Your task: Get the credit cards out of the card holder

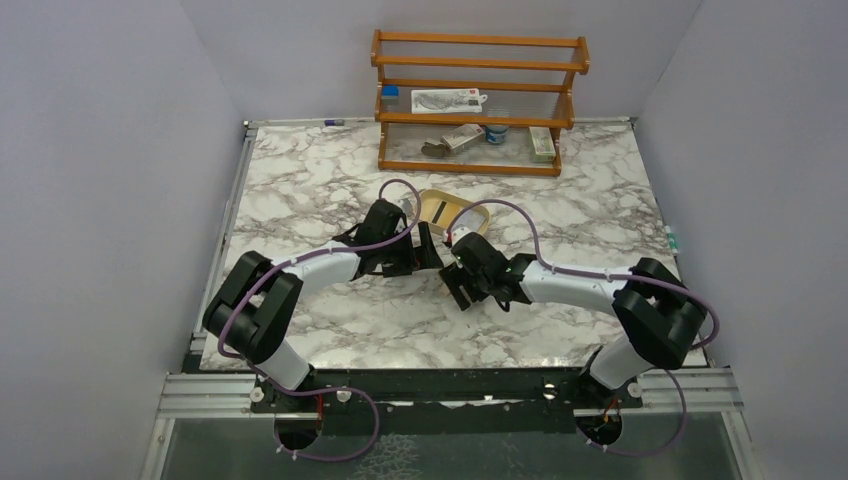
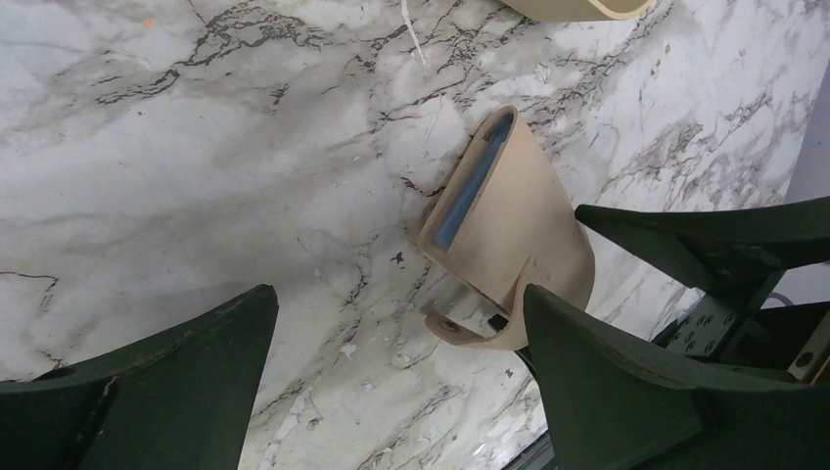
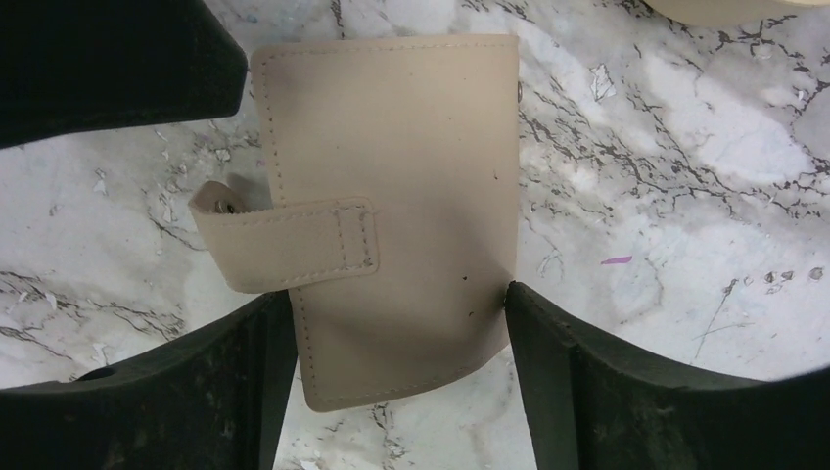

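The card holder (strap undone, no cards seen) lies on the desk between the opening right fingers; the spread, empty left fingers are next needed at its blue mouth

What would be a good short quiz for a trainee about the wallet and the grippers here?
1. True or false: the strap on the wallet is fastened.
2. Pick one. The left gripper is: A. open, with the wallet lying beyond its fingers; B. shut on the wallet; C. out of view.
3. Fill in the blank: in the left wrist view, the lining inside the wallet is coloured ____.

Key:
1. False. The free end of the strap hangs loose and its snap is exposed.
2. A.
3. Blue.
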